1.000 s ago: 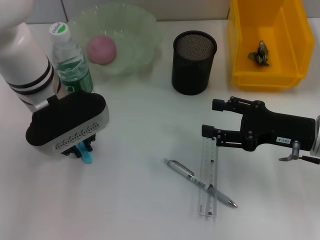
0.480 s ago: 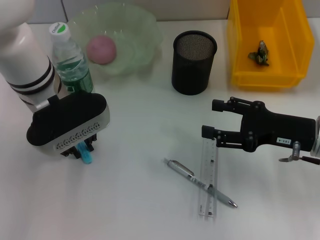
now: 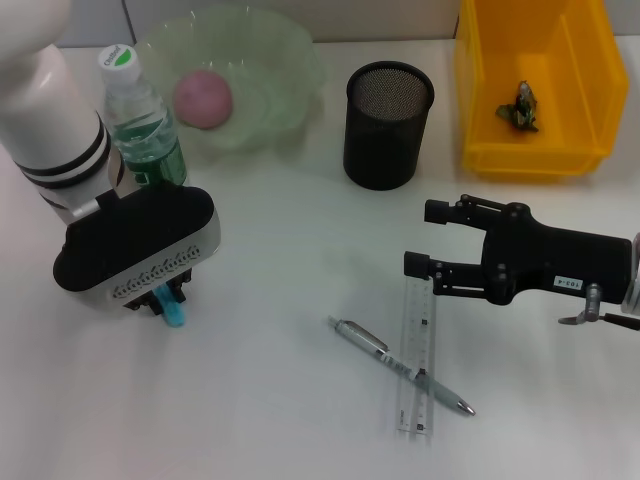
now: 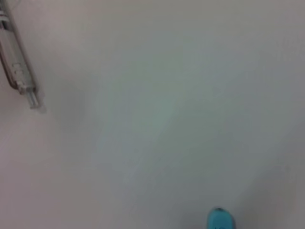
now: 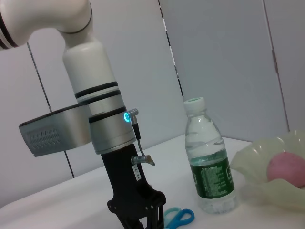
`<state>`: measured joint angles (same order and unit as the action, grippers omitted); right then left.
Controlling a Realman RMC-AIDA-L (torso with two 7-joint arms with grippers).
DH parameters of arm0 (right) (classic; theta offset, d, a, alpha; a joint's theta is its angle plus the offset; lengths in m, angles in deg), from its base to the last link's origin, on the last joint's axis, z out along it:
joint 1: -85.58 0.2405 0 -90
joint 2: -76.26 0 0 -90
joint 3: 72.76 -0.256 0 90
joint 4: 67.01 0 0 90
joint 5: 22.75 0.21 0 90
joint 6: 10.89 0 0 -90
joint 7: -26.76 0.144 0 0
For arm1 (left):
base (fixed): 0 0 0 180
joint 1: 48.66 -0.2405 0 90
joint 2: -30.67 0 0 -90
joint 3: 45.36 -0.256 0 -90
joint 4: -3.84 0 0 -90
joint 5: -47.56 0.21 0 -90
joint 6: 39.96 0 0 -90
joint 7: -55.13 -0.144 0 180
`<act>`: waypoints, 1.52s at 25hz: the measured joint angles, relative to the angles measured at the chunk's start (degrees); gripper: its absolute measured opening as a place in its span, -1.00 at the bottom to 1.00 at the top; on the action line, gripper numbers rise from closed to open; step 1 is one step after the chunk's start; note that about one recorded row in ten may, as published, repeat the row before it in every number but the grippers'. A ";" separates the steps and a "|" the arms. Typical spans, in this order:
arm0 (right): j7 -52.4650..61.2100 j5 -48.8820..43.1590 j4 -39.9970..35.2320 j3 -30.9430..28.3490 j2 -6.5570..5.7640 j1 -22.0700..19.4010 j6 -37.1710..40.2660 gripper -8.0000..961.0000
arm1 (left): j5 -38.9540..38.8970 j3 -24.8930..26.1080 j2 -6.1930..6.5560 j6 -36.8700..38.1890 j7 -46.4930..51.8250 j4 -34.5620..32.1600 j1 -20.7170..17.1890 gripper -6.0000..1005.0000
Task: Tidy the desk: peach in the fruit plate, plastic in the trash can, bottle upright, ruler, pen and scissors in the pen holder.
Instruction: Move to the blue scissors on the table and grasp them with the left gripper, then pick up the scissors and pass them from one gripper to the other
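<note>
The blue-handled scissors (image 3: pixel 172 312) are lying on the white desk (image 3: pixel 270 420) in the lower left of the head view. Only one blue loop is showing there, projecting toward the bottom of the frame from beneath the left arm's housing. In the right wrist view both loops (image 5: pixel 179 215) are showing flat on the desk, just beside the dark fingers of the left gripper (image 5: pixel 143 220). The blades are hiding behind those fingers, so the long axis appears to be running from the loops in under the tool. The left gripper is standing vertically over the scissors. Whether it is clamping them or standing released cannot be told.

The black mesh pen holder (image 3: pixel 388 125) is sitting to the upper right of the scissors, well apart. Any transfer is therefore calling for a lift and a diagonal carry.

The right gripper (image 3: pixel 425 238) is hovering at centre right, spread wide and grasping nothing. Its nearer finger is overhanging the upper end of the clear plastic ruler (image 3: pixel 416 330), which is lying top-to-bottom with the silver pen (image 3: pixel 360 340) crossing it.
</note>
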<state>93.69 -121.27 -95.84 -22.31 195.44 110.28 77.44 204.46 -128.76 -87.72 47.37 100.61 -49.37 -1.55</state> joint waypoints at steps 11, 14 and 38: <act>-0.16 0.09 -0.09 0.00 0.00 -0.29 0.00 0.69 | -0.15 0.54 -0.16 0.45 1.02 -0.72 -0.04 -0.58; -0.16 0.17 -0.09 0.00 0.00 -0.28 0.01 0.69 | -0.37 1.12 -0.18 0.52 1.87 -1.32 -0.34 -0.58; -0.14 0.44 -0.09 -0.01 0.00 0.01 0.18 0.69 | -1.75 8.09 -0.36 4.28 6.34 -11.14 -3.79 -0.59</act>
<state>93.55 -120.83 -95.93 -22.32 195.44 110.28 77.62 202.70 -120.66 -88.08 51.65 106.94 -60.51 -5.34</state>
